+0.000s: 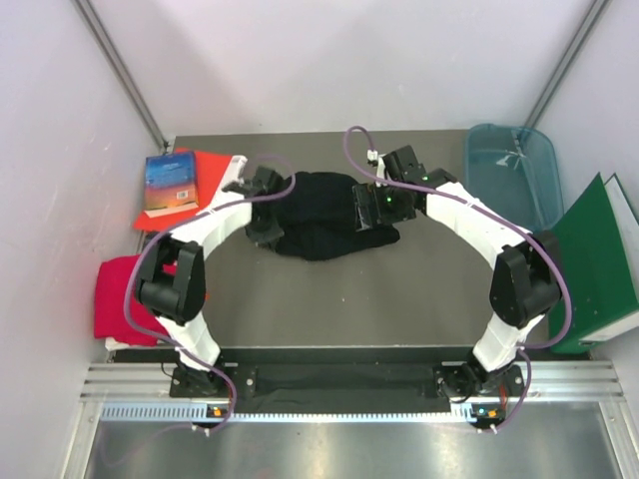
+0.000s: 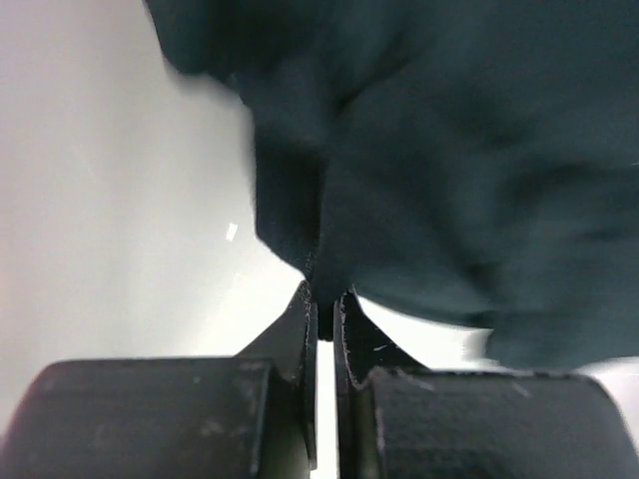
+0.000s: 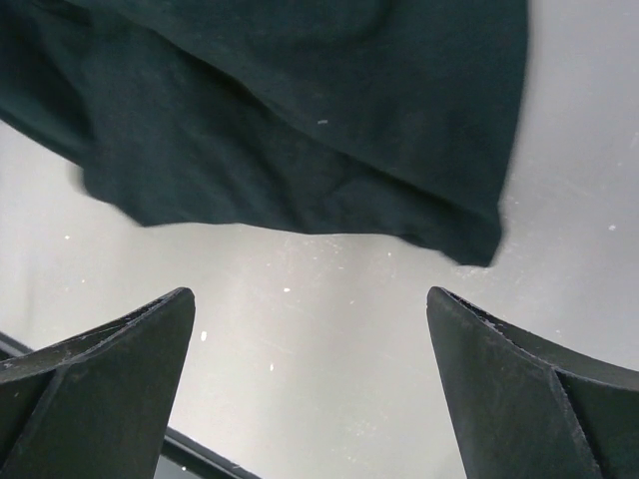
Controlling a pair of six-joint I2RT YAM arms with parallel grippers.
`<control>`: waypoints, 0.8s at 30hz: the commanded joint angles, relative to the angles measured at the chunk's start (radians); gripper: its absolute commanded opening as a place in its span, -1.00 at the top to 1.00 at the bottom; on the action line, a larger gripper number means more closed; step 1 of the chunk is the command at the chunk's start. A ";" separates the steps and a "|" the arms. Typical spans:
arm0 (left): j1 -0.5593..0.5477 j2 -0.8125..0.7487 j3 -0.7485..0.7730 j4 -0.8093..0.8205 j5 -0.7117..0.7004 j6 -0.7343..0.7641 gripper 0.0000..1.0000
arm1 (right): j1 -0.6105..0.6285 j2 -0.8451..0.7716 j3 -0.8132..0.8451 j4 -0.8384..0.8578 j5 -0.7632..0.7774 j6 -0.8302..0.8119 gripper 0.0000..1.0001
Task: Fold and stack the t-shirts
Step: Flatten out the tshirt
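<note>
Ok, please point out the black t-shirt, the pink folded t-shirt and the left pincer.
black t-shirt (image 1: pixel 324 215), top view, middle of the crumpled cloth
pink folded t-shirt (image 1: pixel 112 299), top view, its uncovered left part
left pincer (image 2: pixel 325 299), left wrist view, between its fingertips

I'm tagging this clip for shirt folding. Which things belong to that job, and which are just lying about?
Job:
black t-shirt
folded crimson-pink t-shirt
left end effector, shut on the black t-shirt
right end effector, open

Lying about:
blue book
red sheet
teal bin
green binder
</note>
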 commanded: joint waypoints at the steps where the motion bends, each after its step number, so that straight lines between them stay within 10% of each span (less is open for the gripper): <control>1: 0.019 -0.142 0.269 0.019 -0.095 0.054 1.00 | -0.026 -0.084 -0.003 0.018 0.063 0.010 -0.99; 9: -0.180 -0.043 0.705 0.091 0.076 0.205 1.00 | -0.184 -0.177 -0.067 0.039 0.111 0.069 -0.99; 15: -0.362 0.281 1.306 0.013 0.309 0.202 1.00 | -0.342 -0.233 -0.092 0.010 0.209 0.060 -0.99; 24: -0.396 0.126 1.261 0.215 0.261 0.175 1.00 | -0.540 -0.318 -0.148 -0.004 0.229 0.030 -0.99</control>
